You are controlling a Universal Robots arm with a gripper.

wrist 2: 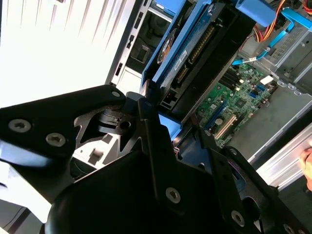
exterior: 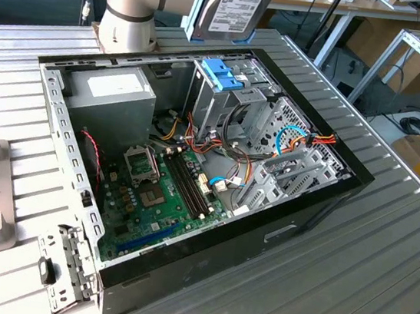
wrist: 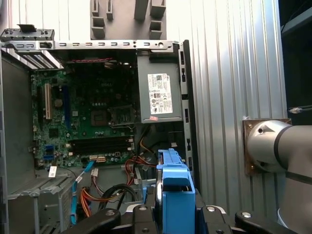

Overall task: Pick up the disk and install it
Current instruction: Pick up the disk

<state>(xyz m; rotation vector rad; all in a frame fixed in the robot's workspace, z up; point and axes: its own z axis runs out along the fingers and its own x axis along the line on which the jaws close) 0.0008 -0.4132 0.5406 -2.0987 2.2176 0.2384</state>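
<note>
Ribbed grey metal forms the bench (exterior: 384,249), and an open black case (exterior: 294,222) lies on it with its inside facing up. Shelving and other benches stand behind.

The disk (exterior: 234,5) hangs in the air above the far end of the case, held nearly upright, with its white label towards the exterior view. It is clear of everything below. Under it stands the silver drive cage (exterior: 235,110), which has a blue latch (exterior: 215,72) on top.

In the second wrist view the claw (wrist 2: 170,122) is clamped on the disk (wrist 2: 195,48), seen edge-on. Black fingers (wrist 2: 148,131) press on either side of its light-blue frame. The first wrist view looks down past the claw (wrist: 175,214) and the frame's blue edge (wrist: 175,190) into the case.

A grey power supply (exterior: 114,94) sits in the corner of the case nearest the arm base (exterior: 128,15). The green motherboard (exterior: 152,188) lies beside it. Coloured cables run between the board and the cage.
</note>
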